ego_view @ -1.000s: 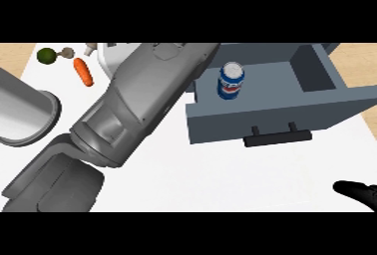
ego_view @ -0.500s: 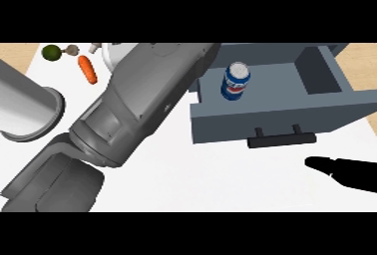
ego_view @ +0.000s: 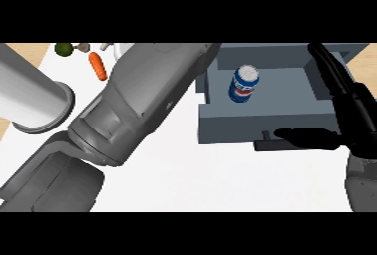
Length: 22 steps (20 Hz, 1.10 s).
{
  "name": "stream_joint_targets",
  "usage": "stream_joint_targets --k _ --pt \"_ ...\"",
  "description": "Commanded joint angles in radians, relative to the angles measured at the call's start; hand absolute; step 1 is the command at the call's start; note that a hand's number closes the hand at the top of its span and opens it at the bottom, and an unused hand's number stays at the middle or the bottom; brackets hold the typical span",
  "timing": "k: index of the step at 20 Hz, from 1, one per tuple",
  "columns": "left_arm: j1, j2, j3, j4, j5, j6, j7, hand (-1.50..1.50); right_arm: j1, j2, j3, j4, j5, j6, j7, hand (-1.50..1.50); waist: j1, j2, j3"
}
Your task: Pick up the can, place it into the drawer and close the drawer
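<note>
A blue can [ego_view: 247,83] stands upright inside the open grey drawer [ego_view: 236,124], clear of both hands. My right hand [ego_view: 355,112] is open at the drawer's right side. Its straight fingers [ego_view: 329,67] reach up along the right wall, and its thumb [ego_view: 309,138] lies against the drawer's front, beside the dark handle [ego_view: 267,145]. My left forearm [ego_view: 140,104] crosses the view from the lower left up to the drawer's left corner. The left hand itself is out of sight beyond the top.
A large grey cylinder [ego_view: 33,102] lies at the left edge. An orange carrot [ego_view: 97,66], a green item [ego_view: 64,49] and small pale objects [ego_view: 105,47] sit at the far left of the white counter [ego_view: 221,179].
My right hand has risen from the lower right corner to the drawer's front and right wall. The can, the drawer and the left forearm have stayed in place.
</note>
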Motion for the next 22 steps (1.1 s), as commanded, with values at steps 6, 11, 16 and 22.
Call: stream_joint_targets --k 6,11,16,22 --pt "-0.003 0.020 0.031 0.022 -0.012 -0.044 0.009 -1.50 -0.100 0.042 0.119 0.360 0.273 -0.166 -0.096 -1.50 0.026 -0.008 -0.001" --pt "0.062 0.055 0.026 -0.018 -0.033 -0.065 -0.001 -1.50 -0.228 0.120 0.121 0.595 0.351 -0.278 -0.104 -1.50 0.056 -0.017 -0.001" --pt "0.070 0.088 0.022 -0.047 -0.051 -0.063 0.057 -1.50 -0.333 0.117 0.056 0.840 0.375 -0.409 -0.195 -1.50 0.067 -0.017 -0.001" --pt "0.094 0.123 0.025 -0.116 -0.060 -0.079 0.076 -1.50 -0.514 0.152 -0.012 1.062 0.444 -0.587 -0.141 -1.50 0.088 -0.015 -0.001"
